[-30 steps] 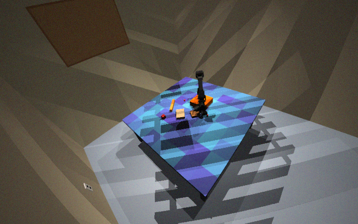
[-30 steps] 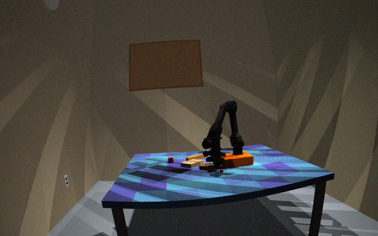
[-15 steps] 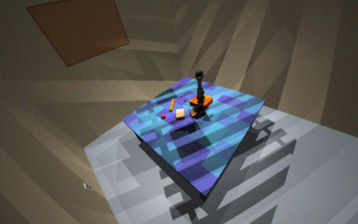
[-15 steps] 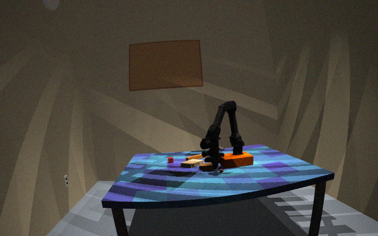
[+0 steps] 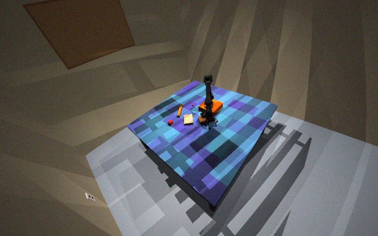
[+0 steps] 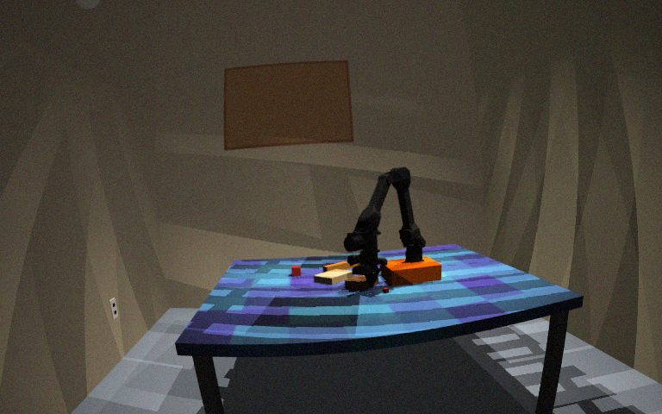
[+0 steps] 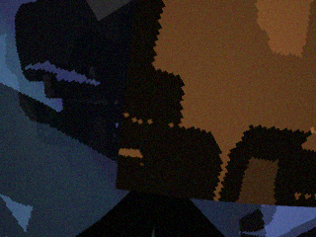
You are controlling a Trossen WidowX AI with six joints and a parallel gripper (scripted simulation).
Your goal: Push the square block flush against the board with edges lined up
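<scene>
The brown square block lies flat on the table. The cream board lies flat to its left in the top view, with a strip of table between them. My gripper is shut and empty, pointing down low at the block's right side in the top and exterior views. In the wrist view its tips overlap the block's dark near edge; contact is too dark to tell. The arm hides part of the block's right side.
An orange bar lies beyond the board. A red cube stands left of the board. The orange box under the arm's base is behind the gripper. A tiny red object lies right of the gripper.
</scene>
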